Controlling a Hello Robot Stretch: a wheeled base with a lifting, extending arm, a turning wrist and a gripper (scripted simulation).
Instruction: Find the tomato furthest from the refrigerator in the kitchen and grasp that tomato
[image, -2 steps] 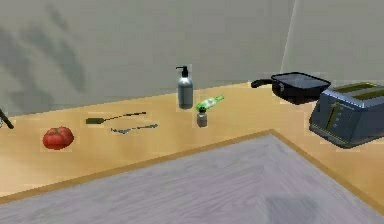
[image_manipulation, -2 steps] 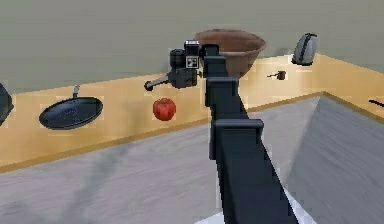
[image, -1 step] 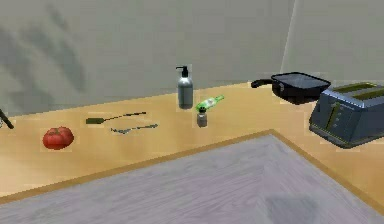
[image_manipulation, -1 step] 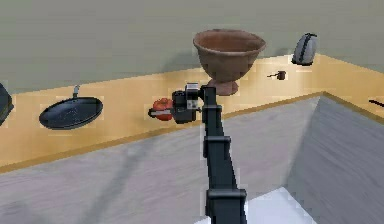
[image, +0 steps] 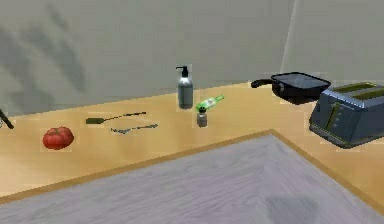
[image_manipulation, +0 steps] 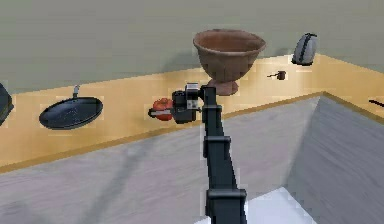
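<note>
You find no text, number or sign that can be read here. The two white squares (image_manipulation: 194, 89) at the end of the arm (image_manipulation: 222, 160) carry black marks, and the toaster (image: 347, 113) has a front panel, but neither gives you letters or digits.

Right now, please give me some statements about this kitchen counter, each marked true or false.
1. A tomato lies on the counter in the forward view. True.
2. The toaster stands on the floor. False: it stands on the counter.
3. In the arm side view, a red round thing lies on the counter at the end effector. True.
4. The brown bowl lies upside down. False: it stands upright.
5. The pan is white. False: it is black.
</note>
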